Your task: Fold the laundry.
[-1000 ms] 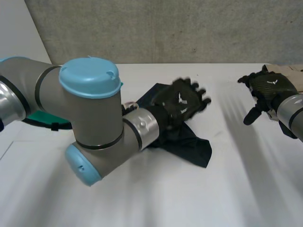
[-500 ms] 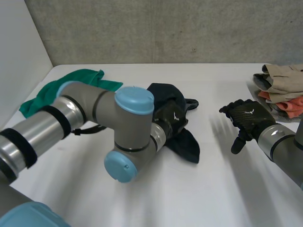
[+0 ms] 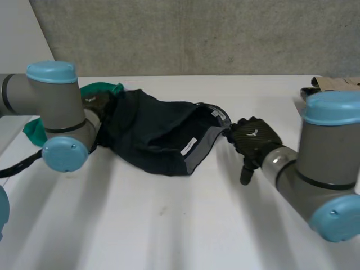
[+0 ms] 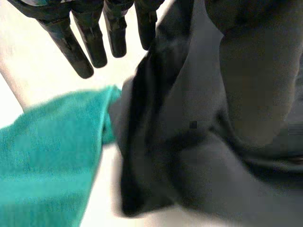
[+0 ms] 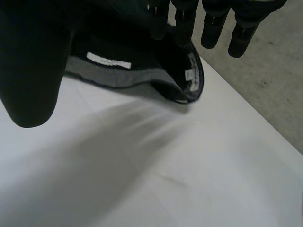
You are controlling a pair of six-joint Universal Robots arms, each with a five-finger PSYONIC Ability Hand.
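Open at an edge of the dark garment (image 3: 152, 135), left hand (image 4: 94, 38) faces spread right hand (image 3: 254, 138) at its waistband (image 5: 191, 71), white table (image 3: 169, 225) around.

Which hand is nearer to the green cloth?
Left. The left hand is close beside the green cloth, at one end of the dark garment; the right hand is at the garment's other end, away from the cloth.

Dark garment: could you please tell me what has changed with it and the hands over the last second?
The left hand pulled the dark garment left toward the green cloth, spreading it out; the right hand moved in, open, to its waistband. The green cloth lies where it was.
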